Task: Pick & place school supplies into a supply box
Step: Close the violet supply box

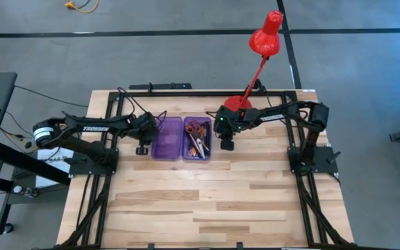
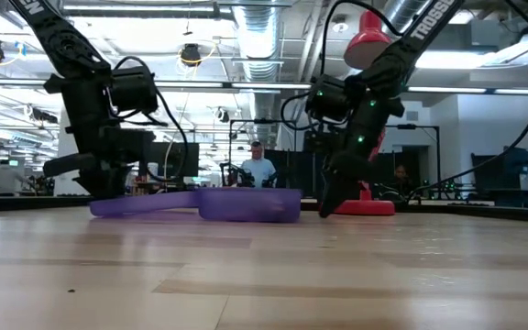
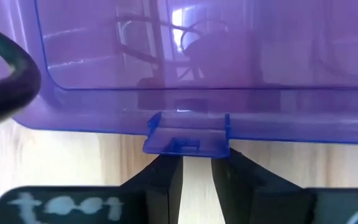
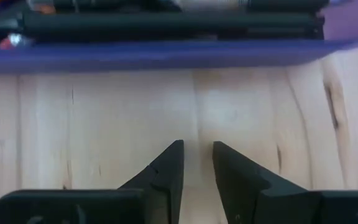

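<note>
- Near part of the wooden table [image 1: 207, 208] is just bare pale planks; in the low view the grain runs right up to the camera.
- The supply box [image 1: 180, 138] lies open mid-table toward the far side, both purple halves flat. The high view best shows the insides: left half looks bare, right half holds the red-handled scissors [image 1: 198, 128] with pencils and pens [image 1: 198, 145].
- The left gripper [image 3: 196, 177] sits just left of the box. Its wrist view shows the fingers a narrow gap apart, tips right at the box's clasp tab [image 3: 187, 138], pinching nothing I can see.
- The right gripper [image 4: 197, 163] is just right of the box, pointed down at bare wood, fingers slightly parted and holding nothing. Its wrist view catches dark pens along the box's rim.
- "TROSSEN" reads on both arms in the high view.
- A red desk lamp [image 1: 264, 38] stands at the far edge.
- The low view alone shows the room: ceiling ducts, lights, and a person [image 2: 258, 166] seated far back.
</note>
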Controlling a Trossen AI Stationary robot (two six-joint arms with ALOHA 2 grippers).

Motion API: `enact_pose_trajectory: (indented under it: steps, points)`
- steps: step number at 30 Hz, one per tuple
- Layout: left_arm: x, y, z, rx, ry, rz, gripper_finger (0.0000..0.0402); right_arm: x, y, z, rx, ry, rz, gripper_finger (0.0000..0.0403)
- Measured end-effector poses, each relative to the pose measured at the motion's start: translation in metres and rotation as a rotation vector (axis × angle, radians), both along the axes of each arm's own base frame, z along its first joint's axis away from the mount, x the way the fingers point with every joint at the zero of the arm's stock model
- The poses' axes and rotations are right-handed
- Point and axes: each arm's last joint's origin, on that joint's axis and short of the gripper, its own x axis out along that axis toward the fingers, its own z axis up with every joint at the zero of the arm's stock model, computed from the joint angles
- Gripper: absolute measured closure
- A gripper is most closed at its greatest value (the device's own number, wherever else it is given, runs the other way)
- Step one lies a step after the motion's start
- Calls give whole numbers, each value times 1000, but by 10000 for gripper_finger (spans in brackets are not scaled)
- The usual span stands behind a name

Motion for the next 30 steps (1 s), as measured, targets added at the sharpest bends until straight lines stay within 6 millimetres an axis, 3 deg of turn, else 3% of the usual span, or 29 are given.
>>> enact_pose_trajectory:
  steps: [30]
  points:
    - [12,4,6,20,-148,-52,329,7,8,0,16,-52,10,321]
